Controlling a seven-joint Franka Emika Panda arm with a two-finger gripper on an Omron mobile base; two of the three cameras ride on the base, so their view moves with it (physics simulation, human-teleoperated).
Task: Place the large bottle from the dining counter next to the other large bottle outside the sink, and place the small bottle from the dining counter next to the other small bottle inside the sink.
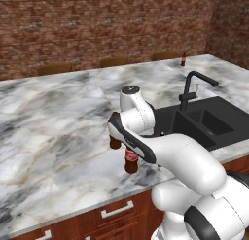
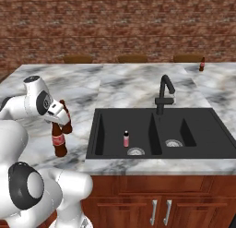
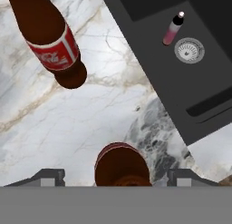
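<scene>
Now your gripper [image 3: 116, 175] is standing released around the large bottle [image 3: 121, 166] — fingers apart. Lifting crookedly, you're risking knocking it into the other large bottle [image 3: 52, 39] nearby — toppling both.

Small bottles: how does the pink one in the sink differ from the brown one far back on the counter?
The pink bottle is pale with a dark neck; the brown bottle is dark. The pink bottle stands inside the sink, near a drain, while the brown bottle stands on the marble counter at its far edge. Both are upright and small.
</scene>
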